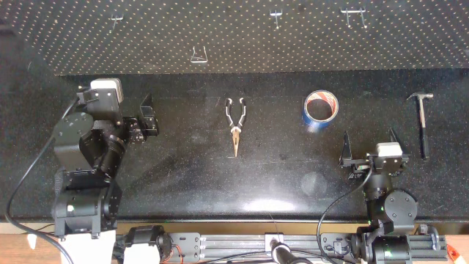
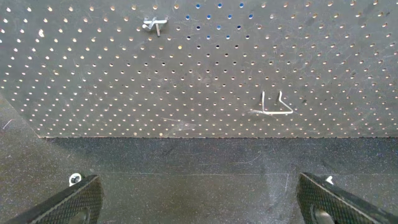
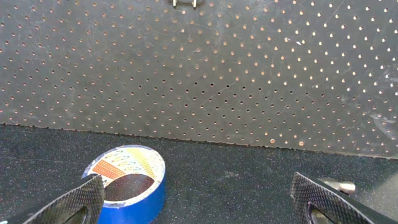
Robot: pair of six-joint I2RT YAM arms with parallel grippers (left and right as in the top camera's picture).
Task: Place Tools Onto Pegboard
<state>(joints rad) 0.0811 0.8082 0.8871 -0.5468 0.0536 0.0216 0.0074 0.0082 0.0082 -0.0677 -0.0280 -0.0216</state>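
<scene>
I am seeing left gripper [image 1: 152, 116] and right gripper [image 1: 368, 136] gaping wide, both empty;
pliers [image 1: 235, 125], tape roll [image 1: 320, 109] and hammer [image 1: 421, 121] are lying toward the desk's [image 1: 183, 176] far edge, by the pegboard [image 1: 242, 33].

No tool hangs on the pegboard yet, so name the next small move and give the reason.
Probably ease the left gripper toward the pliers and close on them. Its jaws stand open and empty, the pliers lie on the table to its right, and the hooks on the pegboard hang bare.
</scene>
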